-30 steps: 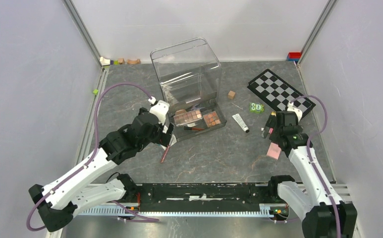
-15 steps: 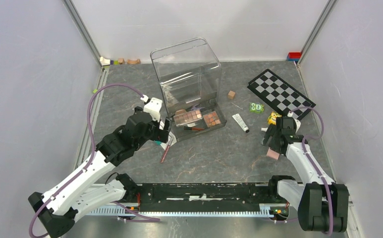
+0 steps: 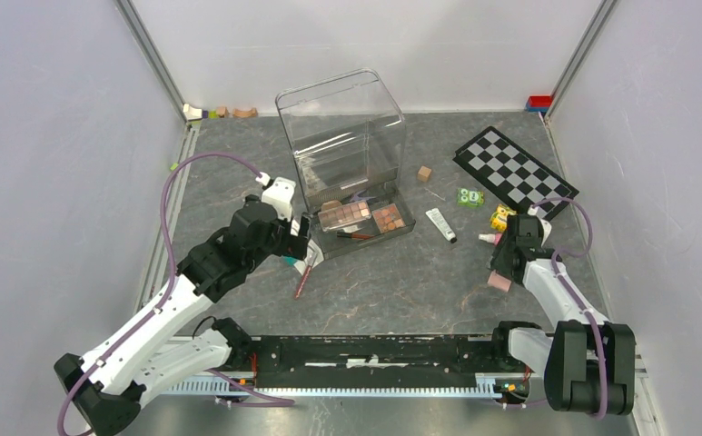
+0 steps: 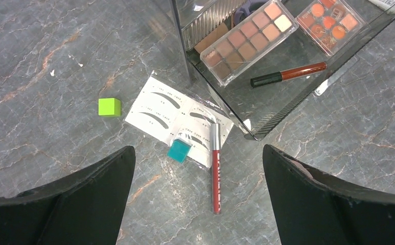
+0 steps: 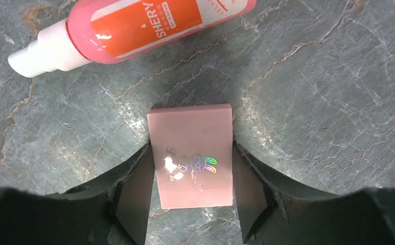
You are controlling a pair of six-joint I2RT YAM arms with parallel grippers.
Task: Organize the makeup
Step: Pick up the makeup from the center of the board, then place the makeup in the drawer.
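Right wrist view: right gripper (image 5: pixel 191 149) straddling compact (image 5: pixel 192 163), lower centre, fingers pressing its long sides (long axis running up-frame); tube (image 5: pixel 134 25) lying upper left. Left gripper (image 4: pixel 198 150) gaping wide.

Pink compact (image 5: pixel 192 155) lies flat on the table, shiny little bunny on the lid, pinched on 2 sides by the right gripper (image 5: pixel 191 148). Pink tube (image 5: pixel 134 25) lies on its side near it (orange label, white cap). The long brown palette (image 4: pixel 246 41), a smaller orange-toned palette (image 4: pixel 328 20) and a red pencil (image 4: pixel 289 74) lie in the clear tray (image 4: pixel 226 109). The white eyebrow card (image 4: pixel 159 109) lies flat just beside its corner, with a second red pencil (image 4: pixel 215 166) across the card's edge.
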